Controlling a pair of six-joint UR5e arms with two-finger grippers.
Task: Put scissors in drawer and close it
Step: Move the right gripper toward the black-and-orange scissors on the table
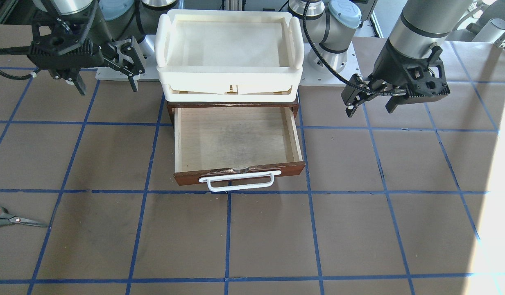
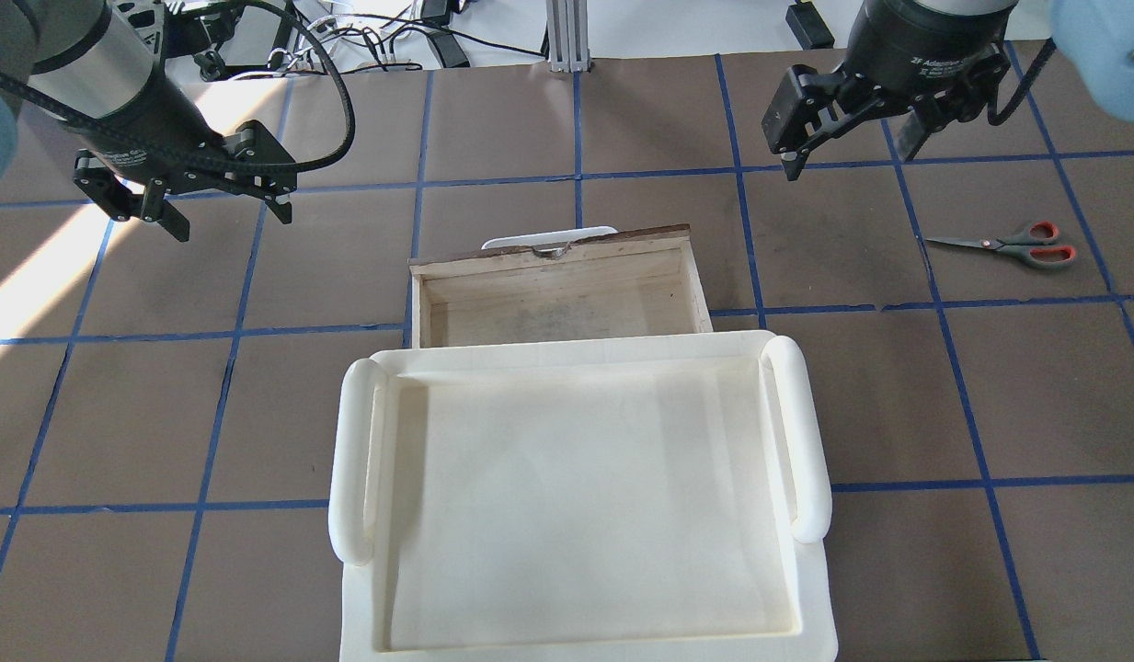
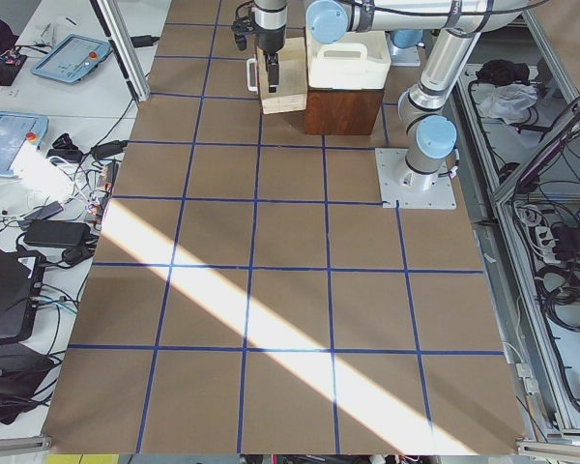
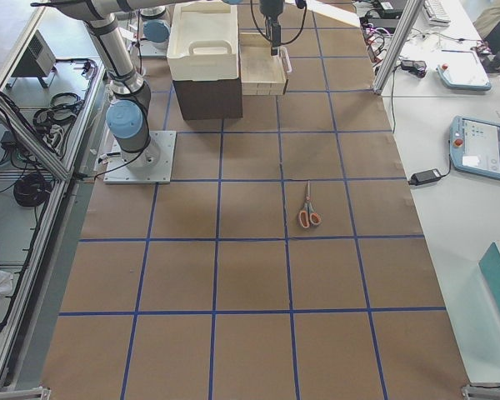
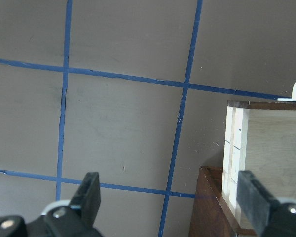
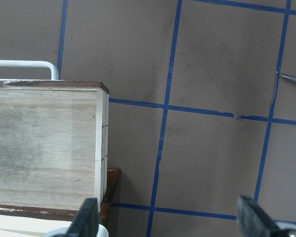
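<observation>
The scissors (image 2: 1013, 245) lie flat on the brown table, black-handled with orange-red loops, far out on my right side; they also show in the front view (image 1: 10, 219) and the right-side view (image 4: 308, 208). The drawer (image 2: 557, 303) is pulled out and empty, its dark front and white bar handle (image 1: 236, 182) facing away from me. My right gripper (image 2: 847, 156) is open and empty, above the table between drawer and scissors. My left gripper (image 2: 228, 216) is open and empty, left of the drawer. The left wrist view shows the drawer's corner (image 5: 266, 148); the right wrist view shows its side (image 6: 44, 148).
A cream-white plastic tray (image 2: 576, 496) sits on top of the dark brown cabinet (image 4: 208, 96) that holds the drawer. The table is brown with a blue tape grid. Arm bases stand behind the cabinet (image 1: 334, 57).
</observation>
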